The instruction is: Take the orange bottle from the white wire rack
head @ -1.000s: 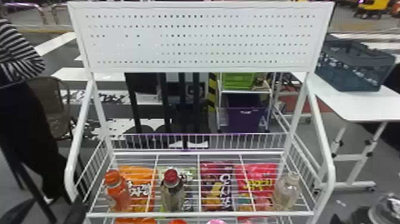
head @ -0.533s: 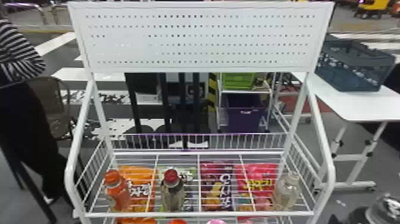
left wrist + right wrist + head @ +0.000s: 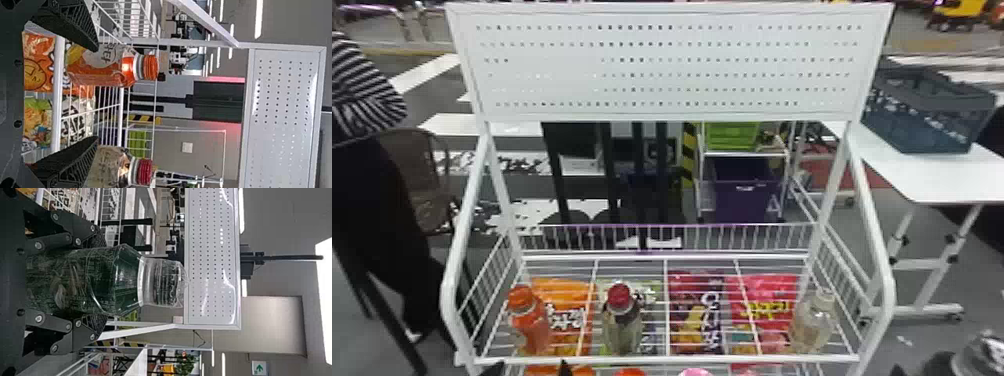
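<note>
The white wire rack [image 3: 666, 359] is the biggest thing; above its shelf it has a board [image 3: 672, 65] with many small holes. To the right, in the head view, there is a white table [image 3: 922, 172] with a dark crate [image 3: 927, 120] on it. Behind the rack a purple box [image 3: 744, 192] is under a green box [image 3: 732, 136].

Four snack bags show through the wires of the shelf: orange [image 3: 567, 300], light green [image 3: 649, 330], dark purple [image 3: 694, 320] and pink-red [image 3: 767, 305].

The right gripper [image 3: 934, 365] is at the lower right corner of the head view. Its fingers are on both sides of a dark green bottle [image 3: 101, 280] with a clear top, and they pinch it. The left gripper [image 3: 529, 370] is at the front rail of the rack, with its fingers spread apart.

The orange bottle [image 3: 529, 327] stands upright on the shelf, at the left end, in line with the space between these fingers. I cannot tell if one finger touches it. Beside it, further right, stands a bottle with a red cap [image 3: 622, 325]. A clear bottle [image 3: 813, 320] stands near the right end.
</note>
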`<state>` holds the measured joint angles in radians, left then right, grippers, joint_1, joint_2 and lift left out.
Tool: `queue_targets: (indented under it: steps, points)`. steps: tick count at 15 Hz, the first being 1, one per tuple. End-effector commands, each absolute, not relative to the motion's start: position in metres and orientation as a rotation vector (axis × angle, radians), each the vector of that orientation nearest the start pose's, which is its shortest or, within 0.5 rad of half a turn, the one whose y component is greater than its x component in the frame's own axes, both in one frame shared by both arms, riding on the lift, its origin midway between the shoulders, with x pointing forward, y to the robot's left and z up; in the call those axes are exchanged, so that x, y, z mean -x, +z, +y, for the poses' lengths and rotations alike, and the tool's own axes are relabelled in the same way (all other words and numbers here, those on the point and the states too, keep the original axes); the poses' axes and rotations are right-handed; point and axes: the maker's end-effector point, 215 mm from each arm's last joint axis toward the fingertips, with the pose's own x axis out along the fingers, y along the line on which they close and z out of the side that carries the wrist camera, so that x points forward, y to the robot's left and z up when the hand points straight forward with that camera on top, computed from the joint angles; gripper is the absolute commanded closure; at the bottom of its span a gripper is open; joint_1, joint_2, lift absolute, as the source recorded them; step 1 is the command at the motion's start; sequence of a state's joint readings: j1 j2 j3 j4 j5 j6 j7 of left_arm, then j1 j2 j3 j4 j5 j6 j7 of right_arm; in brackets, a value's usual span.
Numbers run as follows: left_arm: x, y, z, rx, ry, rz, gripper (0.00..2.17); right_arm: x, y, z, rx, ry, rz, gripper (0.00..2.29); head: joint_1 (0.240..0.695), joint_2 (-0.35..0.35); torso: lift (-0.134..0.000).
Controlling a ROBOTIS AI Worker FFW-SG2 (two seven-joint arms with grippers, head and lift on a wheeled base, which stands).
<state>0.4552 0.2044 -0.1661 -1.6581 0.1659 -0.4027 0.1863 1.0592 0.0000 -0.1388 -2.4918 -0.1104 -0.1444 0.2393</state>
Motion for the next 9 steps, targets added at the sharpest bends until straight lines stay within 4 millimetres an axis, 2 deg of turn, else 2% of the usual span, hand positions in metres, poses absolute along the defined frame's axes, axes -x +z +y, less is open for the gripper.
queue_targets:
  steps: [1,6,9]
  points:
    - [-0.44,-0.426,0.234,0.025,0.025,0.004,0.09,-0.302,-0.253,-0.234,0.015,0.155,-0.008,0.95,0.499,0.0,0.0]
    - [-0.471,-0.439,0.249,0.002,0.056,0.012,0.09,-0.297,-0.248,-0.236,0.022,0.152,-0.023,0.95,0.499,0.0,0.0]
    - [-0.482,-0.443,0.255,-0.007,0.072,0.017,0.09,-0.294,-0.243,-0.241,0.021,0.143,-0.039,0.95,0.499,0.0,0.0]
